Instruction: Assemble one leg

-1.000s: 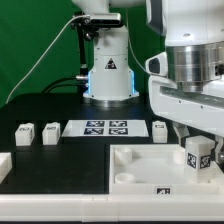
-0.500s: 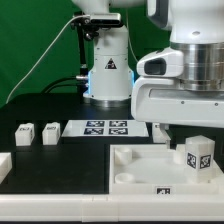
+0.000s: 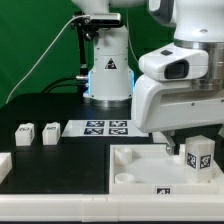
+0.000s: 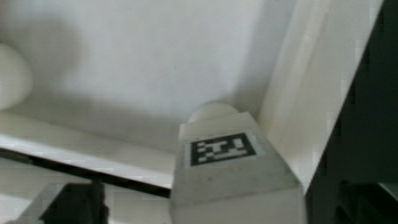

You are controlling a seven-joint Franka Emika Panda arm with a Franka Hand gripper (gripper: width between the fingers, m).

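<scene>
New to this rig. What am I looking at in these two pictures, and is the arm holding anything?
It is a robot arm with a two-finger gripper, putting furniture together.

The exterior view comes from a camera off the arm. On the black table lie two small white legs, the marker board and a large white tray-like piece.

The wrist view looks down from a camera on the arm. A tagged leg stands over the tray. The fingers are not gripping it.

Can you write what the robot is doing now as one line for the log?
gripper: open, above tray | leg: standing on white tray | two legs: loose beside marker board
</scene>
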